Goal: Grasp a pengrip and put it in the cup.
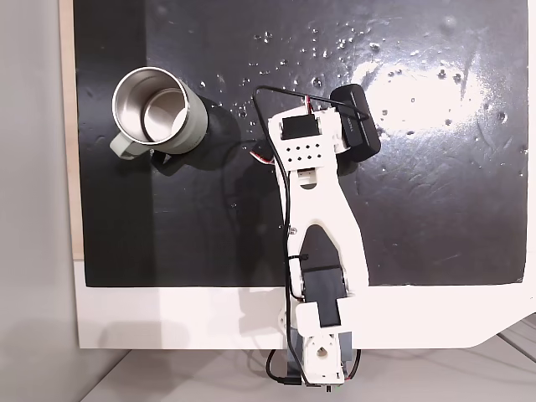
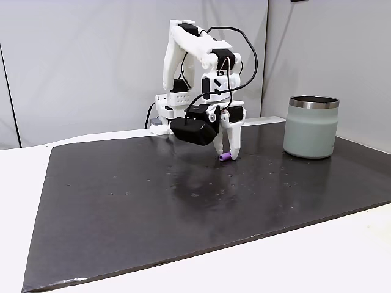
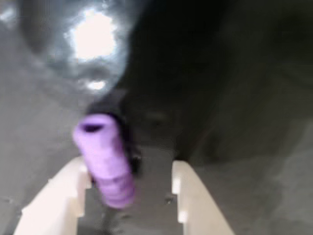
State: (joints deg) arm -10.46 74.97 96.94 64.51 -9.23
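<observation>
The light-purple ribbed pengrip [image 3: 105, 159] lies between my gripper's [image 3: 129, 169] two white fingers, tight against the left finger [image 3: 58, 196], with a clear gap to the right one [image 3: 195, 196]. The jaws stand open. In a fixed view from the side, the pengrip [image 2: 225, 157] sits at the mat right by the downward-pointing gripper [image 2: 227, 154]. The sage-green cup [image 2: 311, 128] with its steel rim stands well to the right there. From above, the cup [image 1: 159, 113] is at the upper left, and the wrist block [image 1: 306, 151] hides the pengrip.
A black mat [image 2: 183, 207] covers a white table [image 1: 167, 318]. The black wrist camera [image 2: 192, 130] hangs right of the fingers. Glare and small specks mark the mat's far right [image 1: 419, 75]. The arm base [image 1: 318, 352] sits at the near edge.
</observation>
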